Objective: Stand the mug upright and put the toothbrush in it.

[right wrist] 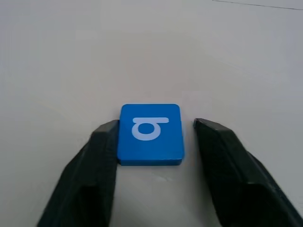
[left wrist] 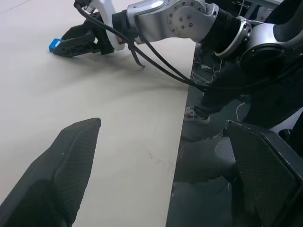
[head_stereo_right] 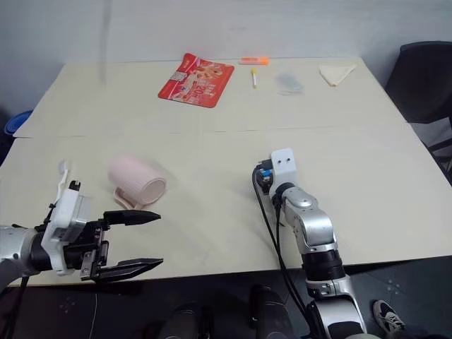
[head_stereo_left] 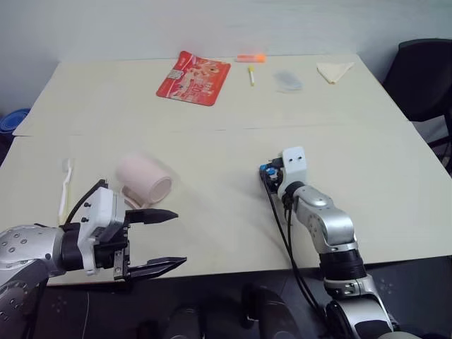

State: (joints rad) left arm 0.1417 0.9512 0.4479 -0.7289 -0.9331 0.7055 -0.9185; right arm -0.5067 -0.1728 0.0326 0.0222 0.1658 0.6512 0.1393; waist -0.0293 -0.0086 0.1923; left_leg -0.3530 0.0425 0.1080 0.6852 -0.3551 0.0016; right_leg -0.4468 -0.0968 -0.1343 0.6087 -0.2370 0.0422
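The mug is seen lying on its side on the table, near the front left, with its mouth turned mostly to the right and its loop handle resting low against the tabletop. It is judged stiff, smooth and liable to roll, so a hold across the rim or by the handle is advised. The toothbrush lies just beside it to the left, slim and light, best pinched at mid-handle. The left gripper is held with jaws spread wide, empty, in front of the mug. The right gripper is set around a small blue tile, one finger apparently touching, the other apart
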